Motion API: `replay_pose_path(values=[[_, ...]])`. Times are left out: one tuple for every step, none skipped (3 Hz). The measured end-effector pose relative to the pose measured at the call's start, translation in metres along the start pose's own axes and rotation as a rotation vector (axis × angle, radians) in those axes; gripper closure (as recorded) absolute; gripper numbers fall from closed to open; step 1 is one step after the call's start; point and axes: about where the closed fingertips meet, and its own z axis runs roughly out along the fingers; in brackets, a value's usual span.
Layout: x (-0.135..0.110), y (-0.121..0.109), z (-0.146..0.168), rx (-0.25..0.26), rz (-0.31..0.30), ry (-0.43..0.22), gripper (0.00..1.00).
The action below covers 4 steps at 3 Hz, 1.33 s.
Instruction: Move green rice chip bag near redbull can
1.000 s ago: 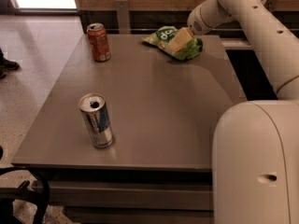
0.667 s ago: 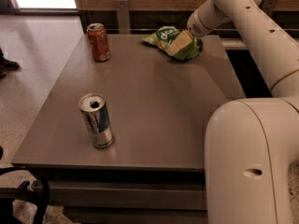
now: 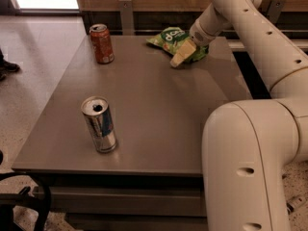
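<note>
The green rice chip bag (image 3: 169, 38) lies at the far right of the grey table (image 3: 154, 105), light green with a dark green round logo. My gripper (image 3: 182, 55) reaches down from the right and sits on the bag's near right side, covering part of it. The redbull can (image 3: 99, 124), silver and blue with an opened top, stands upright at the near left of the table, far from the bag.
A shorter red-orange soda can (image 3: 102, 43) stands at the far left of the table. My white arm (image 3: 250, 143) fills the right side. A wooden wall runs behind the table. Someone's shoe (image 3: 6, 66) is on the floor at left.
My gripper has come down and slightly nearer over the bag's near right edge. The bag and both cans have stayed in place.
</note>
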Motion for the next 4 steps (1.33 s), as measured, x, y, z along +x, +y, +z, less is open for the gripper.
replay_pose_path(values=[[0.0011, 0.0023, 0.0037, -0.009, 0.0, 0.006, 0.18], [0.0008, 0.0033, 0.0062, -0.013, -0.001, 0.008, 0.48], [-0.0019, 0.0026, 0.0021, -0.013, -0.001, 0.008, 0.72], [-0.0029, 0.0023, 0.0007, -0.013, -0.001, 0.008, 0.95]])
